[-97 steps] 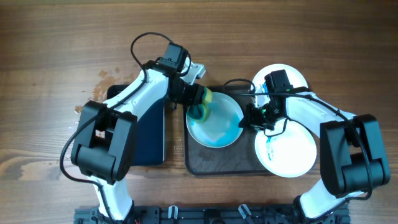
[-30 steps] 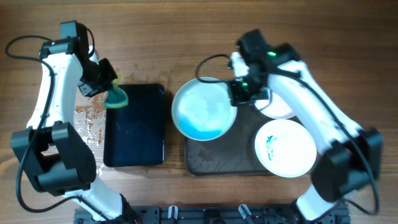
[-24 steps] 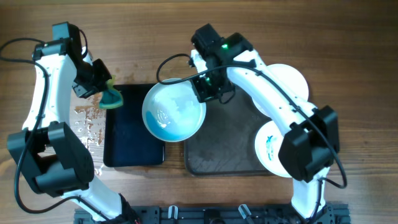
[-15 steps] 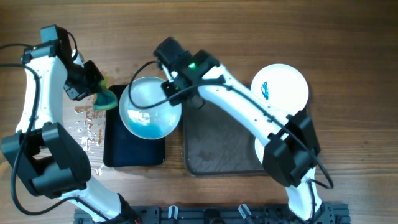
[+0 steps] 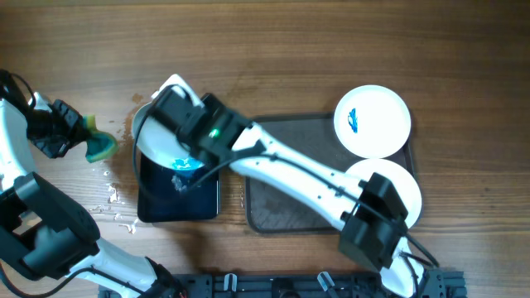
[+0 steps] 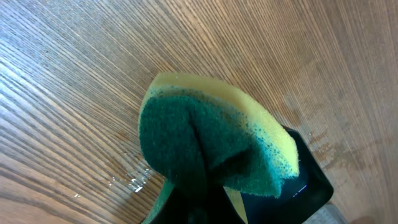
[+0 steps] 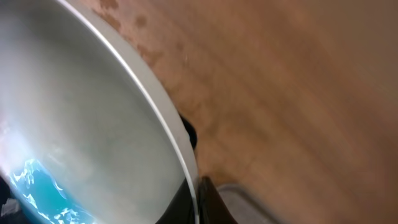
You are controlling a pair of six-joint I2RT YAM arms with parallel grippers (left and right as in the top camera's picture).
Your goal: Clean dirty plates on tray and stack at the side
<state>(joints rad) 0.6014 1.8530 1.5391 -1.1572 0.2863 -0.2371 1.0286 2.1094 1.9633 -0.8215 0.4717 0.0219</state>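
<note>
Leftward both arms have swung: the right claw [image 7: 198, 202], clenched on the plate [image 5: 153, 139] rim, holds it, teal-smeared, above the black tray's [image 5: 178, 203] far end. Left claw [image 5: 76, 136] grasps the sponge [image 5: 101, 147] at the left edge. A second plate [image 5: 373, 122] lies at the brown tray's [image 5: 281, 207] far right corner.

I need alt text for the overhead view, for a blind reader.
The right arm reaches leftward and holds a white plate smeared blue over the black tray. At far left, the left gripper grips a green-yellow sponge; two more plates sit at the brown tray's right edge.
</note>
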